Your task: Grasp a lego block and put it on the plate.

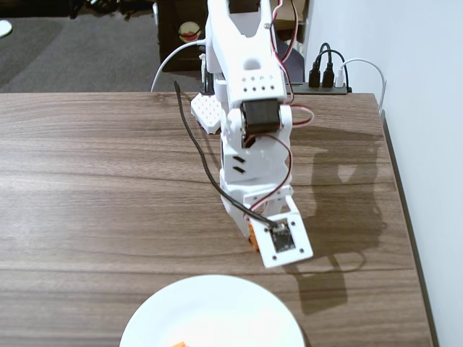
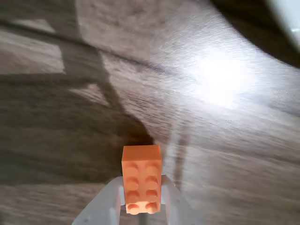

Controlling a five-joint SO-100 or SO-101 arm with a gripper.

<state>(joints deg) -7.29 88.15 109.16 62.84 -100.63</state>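
Table (image 1: 87, 188): big, brown wood. It fills most of the fixed view.
Arm (image 1: 249, 108): white, with red and black wires. In the fixed view it comes in from 12 o'clock and bends down toward the middle.
Plate (image 1: 217, 307): round, white and shiny. It sits at 6 o'clock in the fixed view, just below the arm's tip. A corner of it shows at 1 o'clock in the wrist view.
Gripper (image 2: 143, 206): white, at 6 o'clock in the wrist view. Its two fingers squeeze the brick from both sides.
Lego block (image 2: 141, 178): small and orange, bumps facing the camera. It is held in the gripper, above the bare wood, beside the plate and not on it.
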